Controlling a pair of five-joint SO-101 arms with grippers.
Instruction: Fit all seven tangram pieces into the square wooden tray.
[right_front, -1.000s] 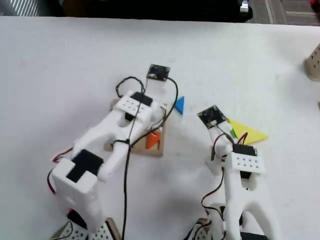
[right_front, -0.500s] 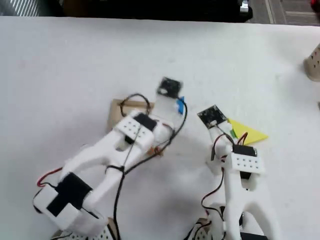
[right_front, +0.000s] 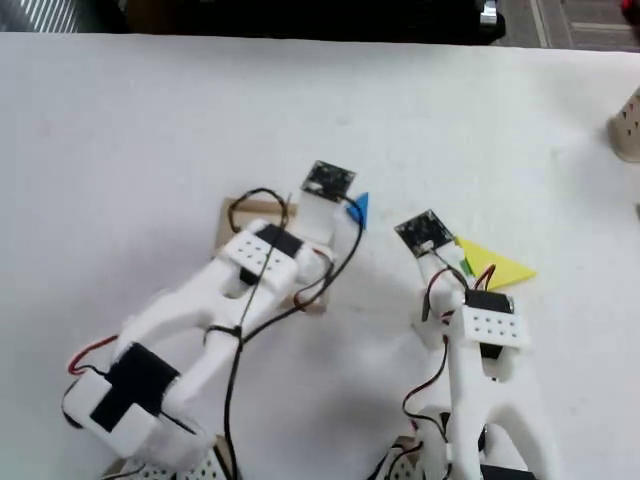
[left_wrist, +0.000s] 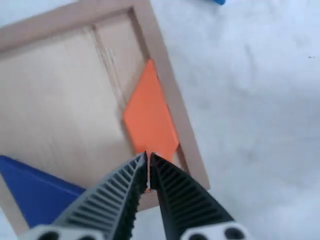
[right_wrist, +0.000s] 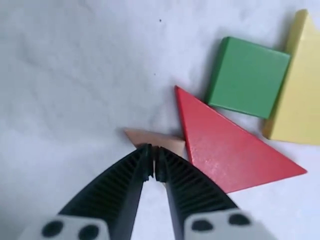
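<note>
Orange piece (left_wrist: 150, 117) is sitting in the tray (left_wrist: 170, 90), tucked up against the rim on one side. The left gripper (left_wrist: 148, 156) hangs right over its near corner with the jaws pressed together and nothing between them. Hard to say whether the tips actually touch it or just hover above. Off to the side of that gripper, a blue piece (left_wrist: 35, 192) lies in the tray too, at a corner, apart from the orange one. Out ahead of the gripper, past the rim, a small blue triangle (right_front: 358, 208) lies on the white table (right_front: 150, 120), just beside the tray.

The right gripper (right_wrist: 152, 150) is closed as well, holding nothing, with its tips right at a little tan triangle (right_wrist: 157, 141) on the table. The red triangle (right_wrist: 230, 155) lies just beside the tips, touching or nearly touching the tan one. Beyond it comes a green square (right_wrist: 247, 77), close to the red corner. A yellow piece (right_wrist: 300, 90) lies next to the square, farthest from the gripper. All four of those are outside the tray.
</note>
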